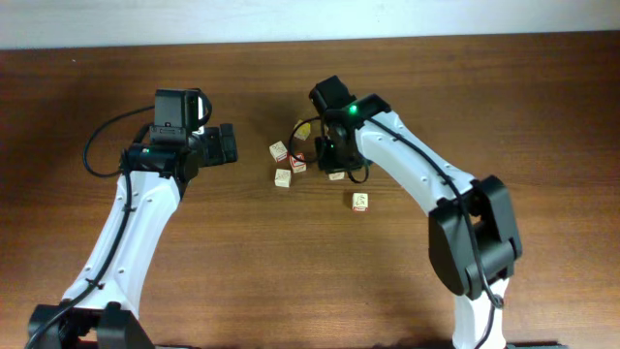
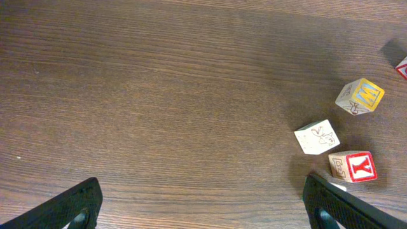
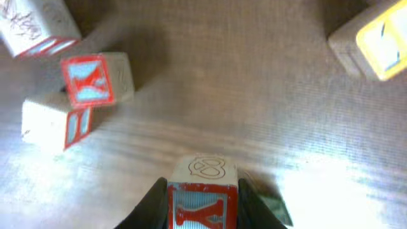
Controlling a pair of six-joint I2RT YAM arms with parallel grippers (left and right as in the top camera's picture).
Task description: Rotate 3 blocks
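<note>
Red-lettered cream block (image 3: 202,191), gripped by right jaws

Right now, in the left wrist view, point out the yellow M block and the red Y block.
Yellow M block (image 2: 365,95): left wrist view, yellow face.
Red Y block (image 2: 359,168): left wrist view, Y-printed face.

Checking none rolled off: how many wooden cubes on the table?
6 wooden cubes: three clustered mid-table, a yellow-faced cube behind them, a red-lettered cube in the right pincer, one alone in front. The right arm may hide more.
</note>
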